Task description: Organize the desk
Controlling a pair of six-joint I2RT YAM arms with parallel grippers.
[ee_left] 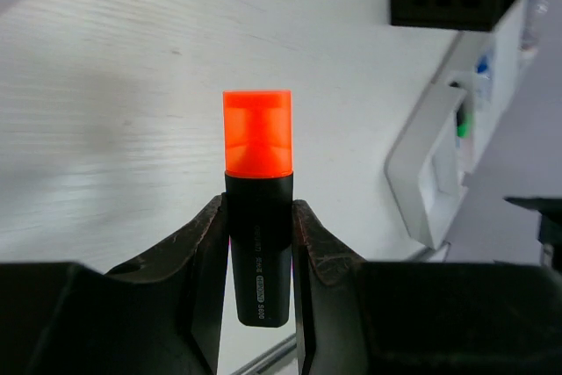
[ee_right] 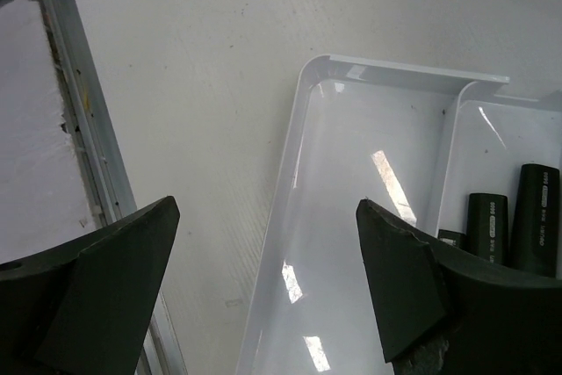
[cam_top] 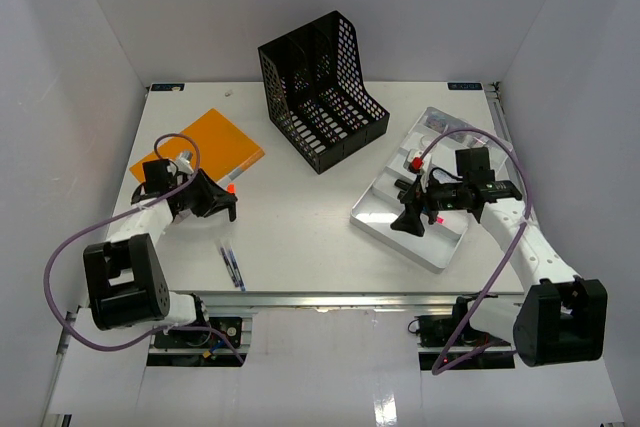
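Note:
My left gripper [cam_top: 226, 202] is shut on an orange-capped black highlighter [ee_left: 257, 208], held just above the white desk [cam_top: 300, 197] at its left side; the orange cap [cam_top: 231, 188] shows in the top view. My right gripper [cam_top: 410, 219] is open and empty over the near end of the white compartmented tray [cam_top: 385, 224]. In the right wrist view the gripper [ee_right: 268, 278] stands with its jaws wide apart above an empty tray compartment [ee_right: 351, 243], with two black markers [ee_right: 514, 221] in the adjacent one.
A black mesh file organizer [cam_top: 320, 92] stands at the back centre. An orange notebook [cam_top: 200, 152] lies at the left. A blue pen [cam_top: 233, 269] lies near the front aluminium rail [cam_top: 350, 297]. The tray holds small items at its far end [cam_top: 425, 142].

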